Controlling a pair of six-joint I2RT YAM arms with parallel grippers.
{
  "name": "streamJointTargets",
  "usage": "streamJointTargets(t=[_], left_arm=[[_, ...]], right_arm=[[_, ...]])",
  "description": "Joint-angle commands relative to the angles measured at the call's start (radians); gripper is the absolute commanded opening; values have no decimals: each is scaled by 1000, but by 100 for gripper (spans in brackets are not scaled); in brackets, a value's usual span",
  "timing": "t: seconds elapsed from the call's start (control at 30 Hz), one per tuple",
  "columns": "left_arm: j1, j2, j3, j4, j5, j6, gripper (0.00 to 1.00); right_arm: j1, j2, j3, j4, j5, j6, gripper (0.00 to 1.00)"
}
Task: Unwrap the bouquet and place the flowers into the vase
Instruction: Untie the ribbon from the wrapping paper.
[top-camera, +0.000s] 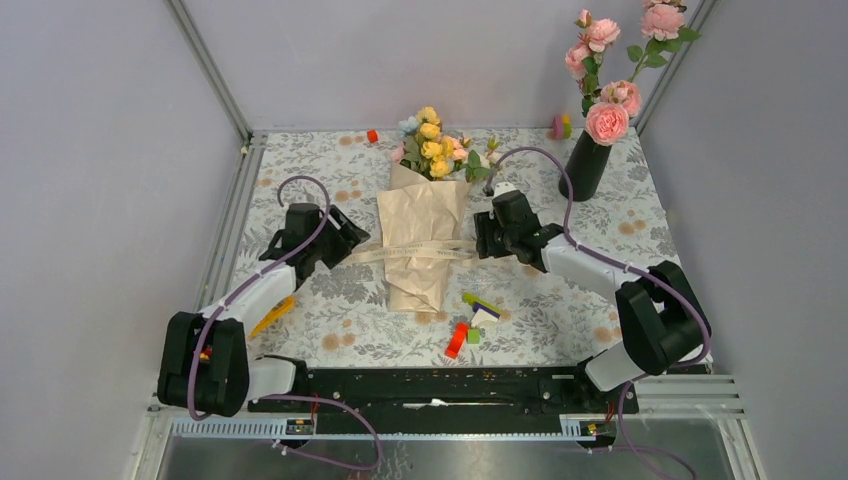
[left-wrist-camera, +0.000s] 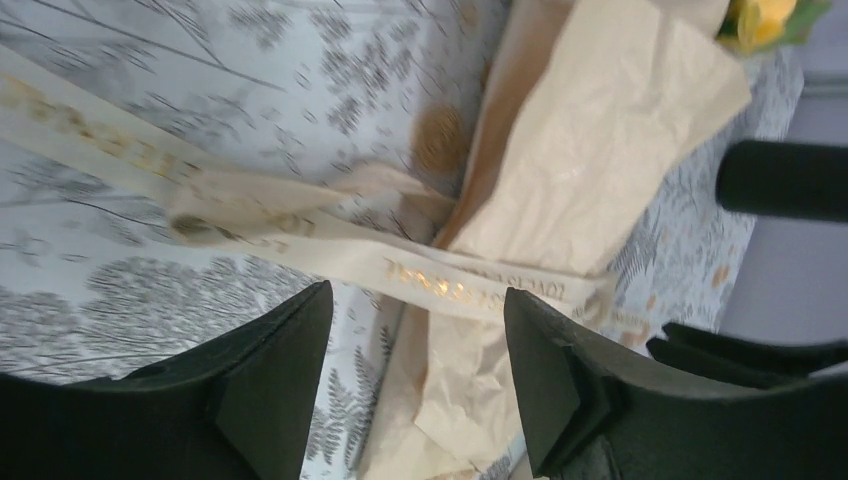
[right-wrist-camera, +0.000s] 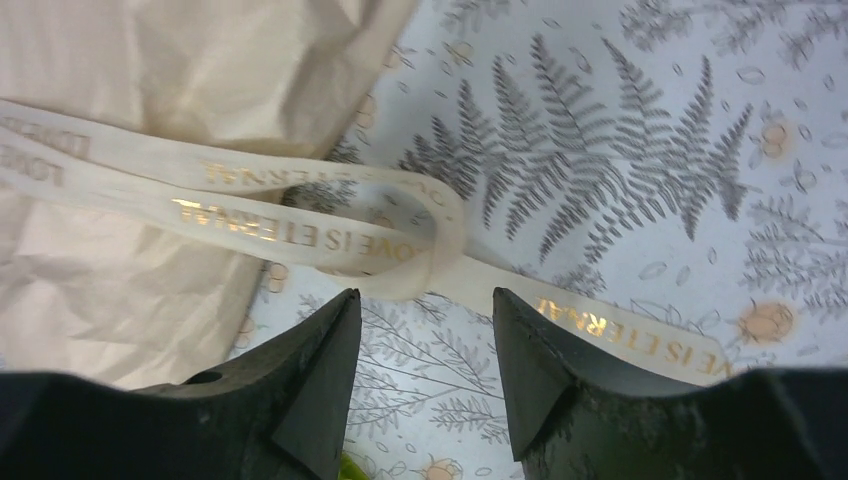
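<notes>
The bouquet (top-camera: 427, 235) lies mid-table in crinkled beige paper (left-wrist-camera: 590, 160), its small yellow and pink flowers (top-camera: 435, 145) pointing to the far side. A cream ribbon with gold lettering (top-camera: 415, 251) crosses the wrap and trails loose on both sides (left-wrist-camera: 440, 275) (right-wrist-camera: 330, 225). My left gripper (top-camera: 352, 240) stands open at the wrap's left edge, nothing between its fingers (left-wrist-camera: 280, 350). On the right side my right gripper (top-camera: 482, 240) is open over the ribbon's end, its fingers (right-wrist-camera: 325, 350) empty. The black vase (top-camera: 586, 165) stands at the far right holding tall pink roses.
Small coloured pieces lie near the front: a red one (top-camera: 457, 340), a yellow-green and white cluster (top-camera: 483, 312), and a yellow item (top-camera: 272, 314) by the left arm. A small red piece (top-camera: 372, 135) and a pink-green one (top-camera: 560, 126) sit by the back wall.
</notes>
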Motion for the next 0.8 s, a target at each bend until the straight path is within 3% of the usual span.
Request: streamJointTargets(t=[0.0,0.33,0.77], left_arm=[[-84,23,-20,90,21,-77,66],[-199,121,-10,151,17,-123,66],[-201,180,-39,198,-19,-127,66]], right_arm=[[-3,31,109,8,-149,-68,58],[1,204,302,-6,-460,-137,57],[40,395,504,-119,-515,-191,52]])
